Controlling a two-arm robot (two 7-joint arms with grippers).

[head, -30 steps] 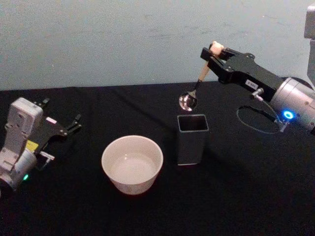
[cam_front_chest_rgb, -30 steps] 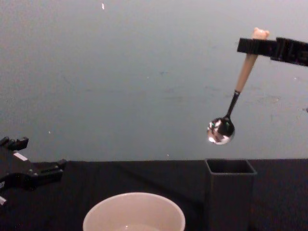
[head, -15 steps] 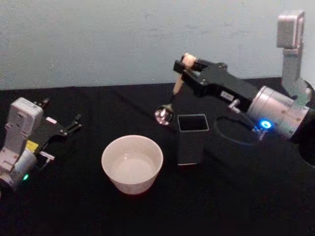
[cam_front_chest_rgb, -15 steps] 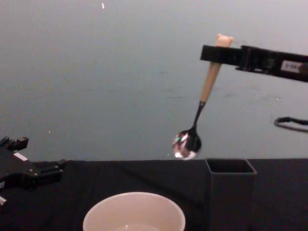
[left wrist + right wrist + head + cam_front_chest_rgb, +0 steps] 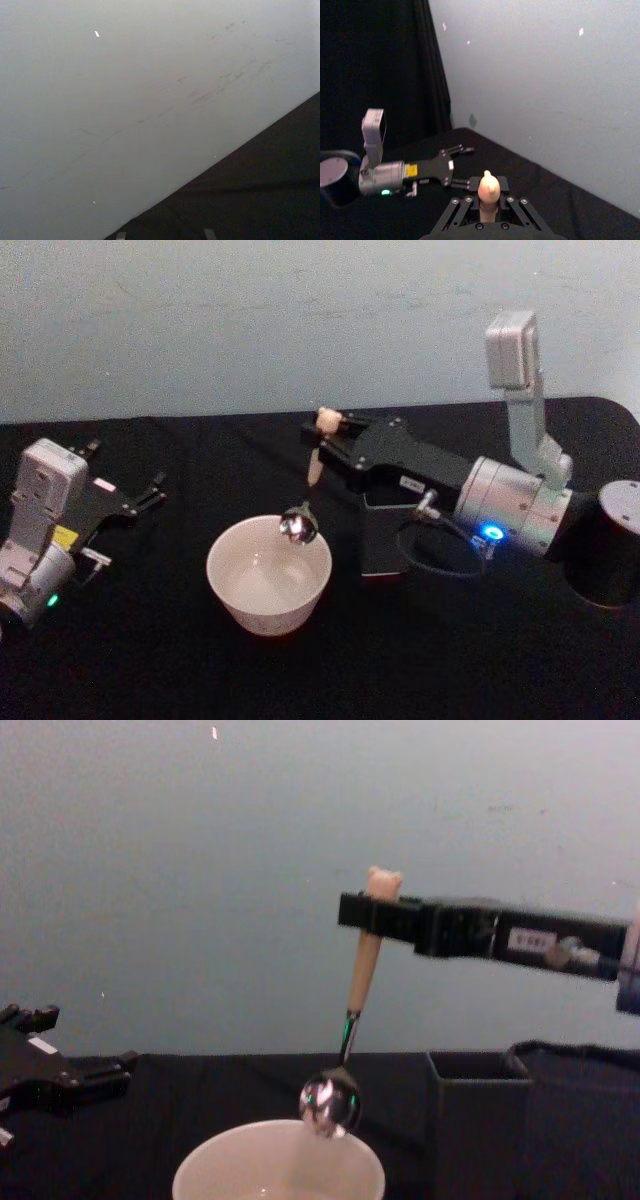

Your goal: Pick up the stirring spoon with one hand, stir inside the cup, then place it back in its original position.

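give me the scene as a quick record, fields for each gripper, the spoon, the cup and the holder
right gripper: shut on the stirring spoon's beige handle, just below the bear head
stirring spoon: hanging near upright, bowl down, at rim level over the cup's far side
cup: upright on the black table
holder: upright to the cup's right, partly behind the right arm
left gripper: open, parked at the table's left
stage: spoon lifted, stirring not yet begun

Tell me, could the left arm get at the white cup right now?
Probably yes: nothing stands between the left gripper and the cup. The right gripper holds the stirring spoon over its far rim, though.
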